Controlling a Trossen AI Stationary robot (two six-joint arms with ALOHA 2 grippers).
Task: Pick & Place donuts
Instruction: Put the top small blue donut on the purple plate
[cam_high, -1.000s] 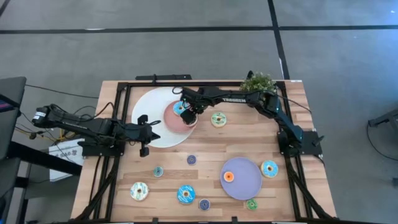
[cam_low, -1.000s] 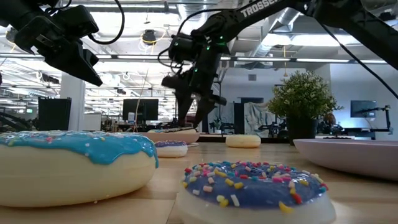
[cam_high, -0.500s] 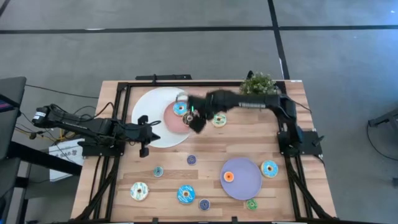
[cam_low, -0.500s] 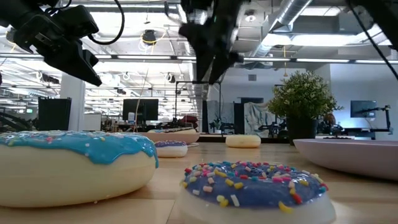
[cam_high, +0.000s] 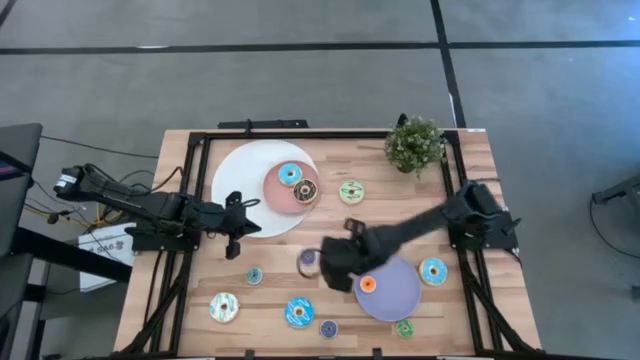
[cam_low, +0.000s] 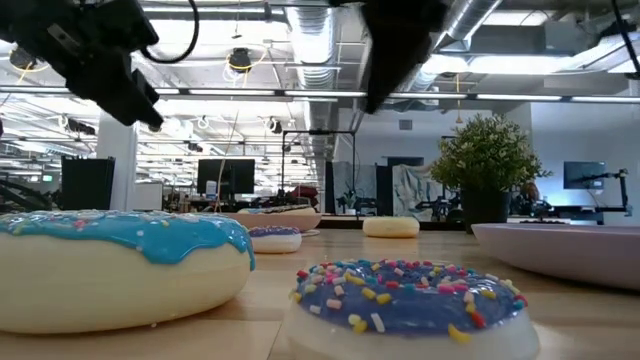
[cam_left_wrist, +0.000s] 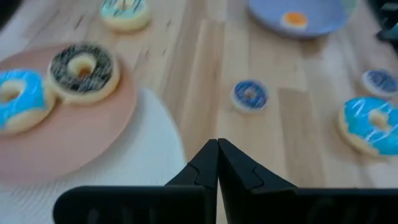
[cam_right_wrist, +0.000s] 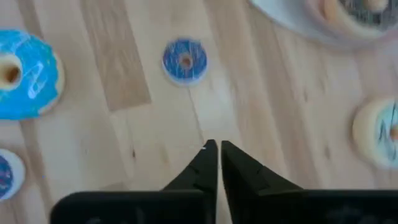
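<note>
From above you had the right gripper (cam_high: 335, 265) empty with jaws closed mid-table beside a small purple-iced donut (cam_high: 307, 258), blue and brown-iced donuts on the round pink plate (cam_high: 280, 197), left gripper (cam_high: 232, 222) closed and empty at the white plate's (cam_high: 240, 165) edge, right wrist view showing fingers pressed together above bare wood.

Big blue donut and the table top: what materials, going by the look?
Blue donut: likely moulded plastic or rubber; smooth cream body, glossy raised icing, sprinkles that look moulded in. Table: light wood, butcher-block style; visible grain and joined strips, matte finish.
</note>
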